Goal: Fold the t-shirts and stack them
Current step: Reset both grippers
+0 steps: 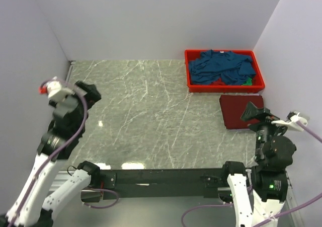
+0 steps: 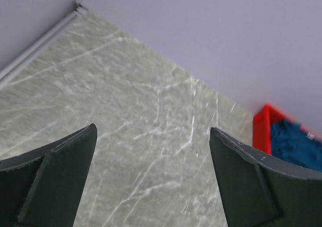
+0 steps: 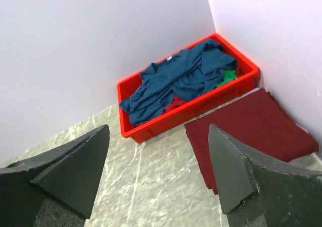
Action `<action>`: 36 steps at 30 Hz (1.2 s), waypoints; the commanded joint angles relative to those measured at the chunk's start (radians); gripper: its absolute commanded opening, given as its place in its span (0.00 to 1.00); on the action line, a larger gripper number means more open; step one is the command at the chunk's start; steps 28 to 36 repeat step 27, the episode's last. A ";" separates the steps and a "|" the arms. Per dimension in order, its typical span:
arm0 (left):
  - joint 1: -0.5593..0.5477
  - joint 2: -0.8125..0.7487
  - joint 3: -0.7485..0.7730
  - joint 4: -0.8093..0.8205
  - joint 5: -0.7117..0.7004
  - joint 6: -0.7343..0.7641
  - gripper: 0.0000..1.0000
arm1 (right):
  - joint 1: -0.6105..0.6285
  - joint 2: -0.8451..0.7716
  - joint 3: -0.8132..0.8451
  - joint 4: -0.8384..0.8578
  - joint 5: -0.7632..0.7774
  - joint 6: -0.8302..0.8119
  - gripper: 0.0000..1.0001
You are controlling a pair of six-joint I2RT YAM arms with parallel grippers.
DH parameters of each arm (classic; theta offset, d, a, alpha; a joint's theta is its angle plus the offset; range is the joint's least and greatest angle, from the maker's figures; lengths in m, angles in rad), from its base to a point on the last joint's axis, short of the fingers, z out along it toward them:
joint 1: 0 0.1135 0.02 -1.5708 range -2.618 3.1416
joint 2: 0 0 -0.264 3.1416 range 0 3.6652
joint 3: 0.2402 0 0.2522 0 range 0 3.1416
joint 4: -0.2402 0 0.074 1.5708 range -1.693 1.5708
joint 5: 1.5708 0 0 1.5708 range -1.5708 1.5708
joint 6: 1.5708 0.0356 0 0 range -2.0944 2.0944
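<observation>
At least two down, a binful to go: a dark maroon t-shirt [image 1: 241,111] lies folded into a flat rectangle on the marble table [image 1: 151,121], near the right wall and just in front of the red bin [image 1: 224,89]. It is not the only folded shirt I can see, so the stack has more than one layer. My right gripper [image 3: 158,156] hovers close by that shirt, jaws spread wide with nothing between them. My left gripper [image 2: 151,156] is raised over the bare left side of the table, well apart from any cloth, jaws equally wide and empty. Inside the bin, teal-blue t-shirts [image 3: 176,76] lie heaped and crumpled, with a scrap of green cloth [image 3: 229,77] and a bit of red cloth [image 3: 175,105] showing among them. How many garments are in there I cannot tell. By my reckoning the job is at an early stage: every shirt in the bin has yet to come out, be spread flat, folded and laid on the maroon one.
</observation>
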 commanded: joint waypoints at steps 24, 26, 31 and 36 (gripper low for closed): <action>-0.004 -0.182 -0.362 0.381 -0.104 0.012 1.00 | 0.033 -0.157 -0.157 0.061 0.005 -0.043 0.91; -0.002 -0.175 -0.362 0.387 -0.101 0.009 1.00 | 0.033 -0.160 -0.160 0.057 0.010 -0.040 0.91; -0.004 -0.171 -0.364 0.393 -0.096 0.006 0.99 | 0.033 -0.160 -0.162 0.060 0.011 -0.042 0.91; -0.004 -0.171 -0.364 0.393 -0.096 0.006 0.99 | 0.033 -0.160 -0.162 0.060 0.011 -0.042 0.91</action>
